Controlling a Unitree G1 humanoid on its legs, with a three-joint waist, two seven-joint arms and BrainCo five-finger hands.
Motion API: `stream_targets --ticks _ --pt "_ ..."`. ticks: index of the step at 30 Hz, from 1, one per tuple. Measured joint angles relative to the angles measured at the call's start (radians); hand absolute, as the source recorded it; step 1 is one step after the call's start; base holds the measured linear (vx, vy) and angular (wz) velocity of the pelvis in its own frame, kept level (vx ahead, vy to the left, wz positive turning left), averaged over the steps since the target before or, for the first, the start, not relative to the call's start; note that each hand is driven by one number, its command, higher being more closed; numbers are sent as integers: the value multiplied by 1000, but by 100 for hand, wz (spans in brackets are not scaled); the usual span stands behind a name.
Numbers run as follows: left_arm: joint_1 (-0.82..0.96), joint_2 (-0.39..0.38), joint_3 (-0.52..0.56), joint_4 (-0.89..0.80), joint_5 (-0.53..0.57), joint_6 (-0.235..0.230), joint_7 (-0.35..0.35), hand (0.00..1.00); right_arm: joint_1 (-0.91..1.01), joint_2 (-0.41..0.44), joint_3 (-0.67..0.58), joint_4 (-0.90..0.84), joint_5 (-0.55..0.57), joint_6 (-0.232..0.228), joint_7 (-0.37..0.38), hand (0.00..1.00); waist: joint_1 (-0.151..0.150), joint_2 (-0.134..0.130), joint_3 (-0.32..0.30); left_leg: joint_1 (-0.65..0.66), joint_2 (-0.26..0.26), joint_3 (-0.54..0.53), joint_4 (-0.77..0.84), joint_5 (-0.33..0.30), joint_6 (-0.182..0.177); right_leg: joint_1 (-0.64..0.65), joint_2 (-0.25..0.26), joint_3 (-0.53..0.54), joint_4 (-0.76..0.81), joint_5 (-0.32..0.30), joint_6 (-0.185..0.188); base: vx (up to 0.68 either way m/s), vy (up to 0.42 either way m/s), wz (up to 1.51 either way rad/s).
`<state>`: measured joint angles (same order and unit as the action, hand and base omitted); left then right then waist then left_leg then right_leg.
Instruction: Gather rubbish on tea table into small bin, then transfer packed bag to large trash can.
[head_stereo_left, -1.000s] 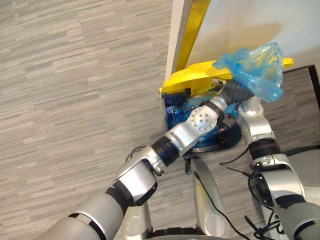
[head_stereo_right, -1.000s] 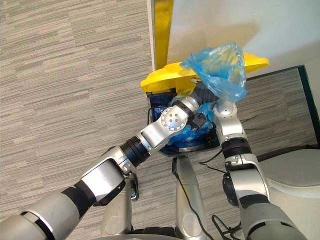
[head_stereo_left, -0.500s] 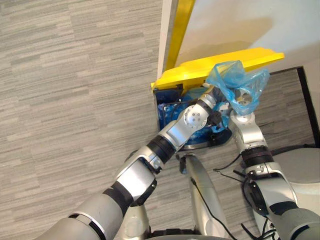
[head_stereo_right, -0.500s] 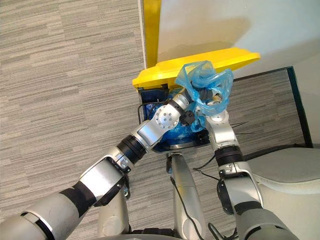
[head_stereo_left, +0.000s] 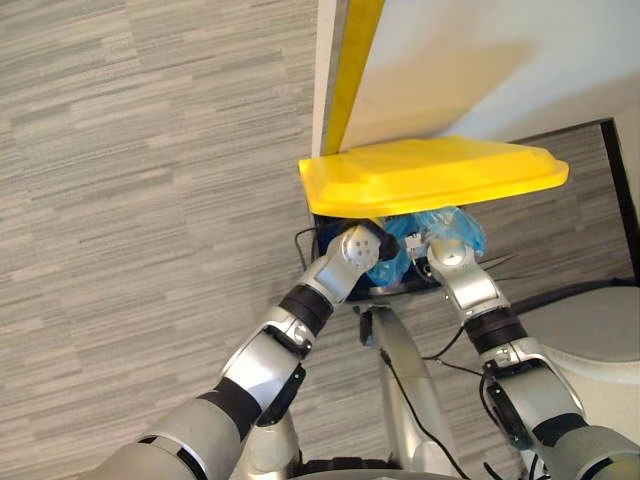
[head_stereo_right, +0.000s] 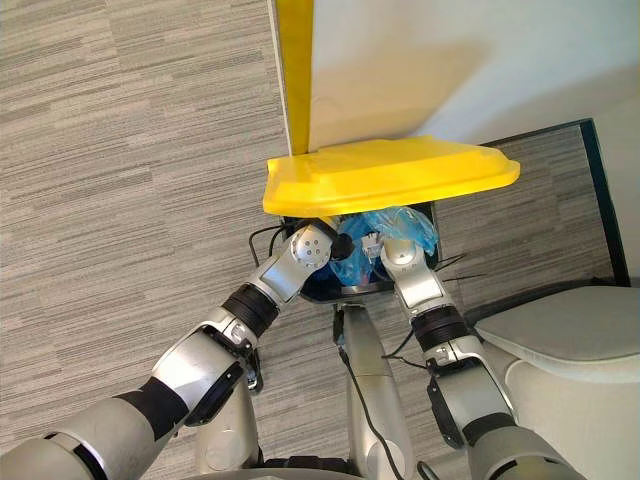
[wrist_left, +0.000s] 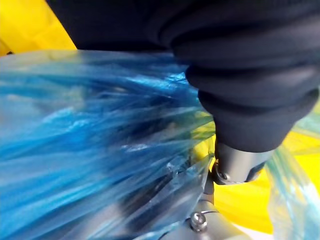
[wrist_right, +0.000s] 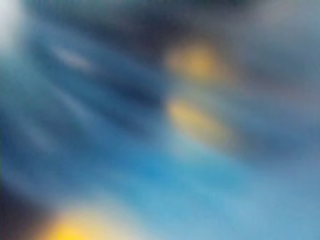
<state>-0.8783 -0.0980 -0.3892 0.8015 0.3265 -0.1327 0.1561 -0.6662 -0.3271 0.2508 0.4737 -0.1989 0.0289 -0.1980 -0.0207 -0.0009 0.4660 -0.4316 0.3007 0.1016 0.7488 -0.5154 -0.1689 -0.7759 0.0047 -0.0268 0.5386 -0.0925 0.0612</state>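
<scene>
Two hands at frame centre, left hand (head_stereo_right: 343, 243) and right hand (head_stereo_right: 386, 241), reach under the yellow lid (head_stereo_left: 430, 175). The blue bag (head_stereo_left: 445, 225) is bunched between them inside the trash can (head_stereo_right: 340, 292) mouth, nearer the right. You cannot tell either grip: plastic and lid hide them.

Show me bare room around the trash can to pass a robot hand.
Bare grey carpet lies open left of the trash can, darker carpet to its right. Crowded: its mouth under the yellow lid, stuffed with the blue bag.
</scene>
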Motion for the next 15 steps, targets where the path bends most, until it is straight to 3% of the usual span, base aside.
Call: stream_targets --ticks 2,7,10,15 --pt "24 20 -11 28 -2 0 -1 0 -3 -16 3 33 -57 0 1 0 -6 0 0 14 -9 -10 -14 6 -4 17 -8 -6 -5 0 0 -6 9 21" --pt "197 149 -11 184 -12 115 -2 0 -22 -118 -5 85 -247 0 0 0 -42 -6 2 67 -44 -11 -53 29 16 59 -35 -1 -12 0 0 -7 19 10" --pt "246 197 -10 184 -31 127 -1 0 -21 -144 -7 181 -329 20 2 0 -39 -10 5 94 -61 -11 -73 41 23 87 -49 1 -24 5 8 -20 12 10" --pt "241 199 -9 170 -50 112 0 0 -21 -151 -6 226 -377 25 5 0 -49 -10 5 115 -77 0 -86 47 34 109 -60 14 -50 20 28 -14 25 -1"
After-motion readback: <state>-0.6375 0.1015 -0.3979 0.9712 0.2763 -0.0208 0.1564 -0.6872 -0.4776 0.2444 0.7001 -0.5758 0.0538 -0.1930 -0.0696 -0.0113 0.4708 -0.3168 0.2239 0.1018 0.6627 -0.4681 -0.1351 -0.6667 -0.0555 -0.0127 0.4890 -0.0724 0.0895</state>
